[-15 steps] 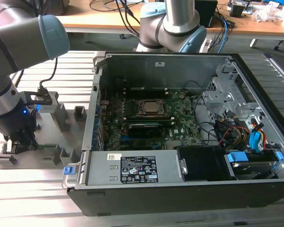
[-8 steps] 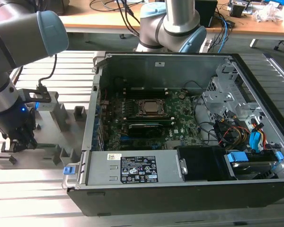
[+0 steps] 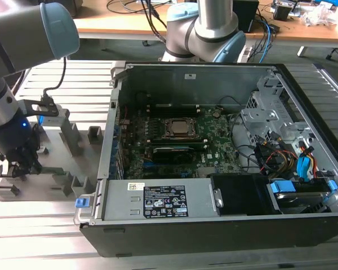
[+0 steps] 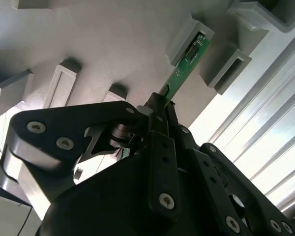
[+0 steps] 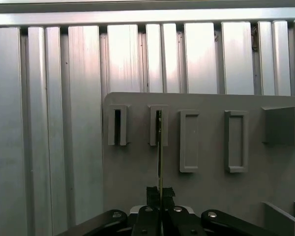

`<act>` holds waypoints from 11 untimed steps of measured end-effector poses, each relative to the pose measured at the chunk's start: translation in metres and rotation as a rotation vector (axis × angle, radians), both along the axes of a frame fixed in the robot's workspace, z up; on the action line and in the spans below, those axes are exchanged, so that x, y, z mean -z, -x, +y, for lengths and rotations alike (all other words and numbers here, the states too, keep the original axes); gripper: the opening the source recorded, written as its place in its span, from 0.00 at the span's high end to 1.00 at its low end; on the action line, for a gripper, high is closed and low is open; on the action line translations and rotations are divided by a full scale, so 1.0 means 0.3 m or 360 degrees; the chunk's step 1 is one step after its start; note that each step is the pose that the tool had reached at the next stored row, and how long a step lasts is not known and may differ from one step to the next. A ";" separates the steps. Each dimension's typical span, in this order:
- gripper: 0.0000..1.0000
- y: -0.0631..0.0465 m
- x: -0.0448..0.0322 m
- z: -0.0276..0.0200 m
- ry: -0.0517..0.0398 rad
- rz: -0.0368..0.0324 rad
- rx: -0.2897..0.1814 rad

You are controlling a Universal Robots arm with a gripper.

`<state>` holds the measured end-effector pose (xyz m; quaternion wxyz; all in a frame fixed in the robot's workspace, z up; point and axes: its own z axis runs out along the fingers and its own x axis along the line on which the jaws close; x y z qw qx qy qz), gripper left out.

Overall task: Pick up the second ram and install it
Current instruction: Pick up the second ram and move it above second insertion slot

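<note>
The second ram (image 4: 187, 61) is a thin green stick, seen edge-on in the first wrist view (image 5: 160, 147). Its far end sits in the slot of a grey holder block (image 4: 189, 39). My gripper (image 4: 160, 105) is shut on the stick's near end, with the black fingers (image 5: 152, 194) pressed against both faces. In the exterior view the gripper (image 3: 22, 160) hangs low over the grey holder plate (image 3: 45, 188) at the exterior view's left, beside the open computer case (image 3: 214, 169). The green motherboard (image 3: 214, 152) with its CPU socket (image 3: 180, 128) lies inside the case.
Several empty grey holder blocks (image 5: 236, 140) stand on the plate around the stick. The plate rests on a ribbed aluminium table (image 5: 64, 98). A second robot arm base (image 3: 205, 28) stands behind the case. Drive cage and cables (image 3: 281, 152) fill the case's right side.
</note>
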<state>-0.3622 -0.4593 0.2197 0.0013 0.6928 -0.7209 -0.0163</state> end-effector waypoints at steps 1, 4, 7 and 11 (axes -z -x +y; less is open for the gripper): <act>0.86 0.000 -0.004 0.000 0.0000 0.0000 0.0000; 0.86 0.000 -0.015 0.000 0.0000 0.0000 0.0000; 0.86 0.000 -0.034 0.000 0.0000 0.0000 0.0000; 0.86 0.000 -0.060 0.000 0.0000 0.0000 0.0000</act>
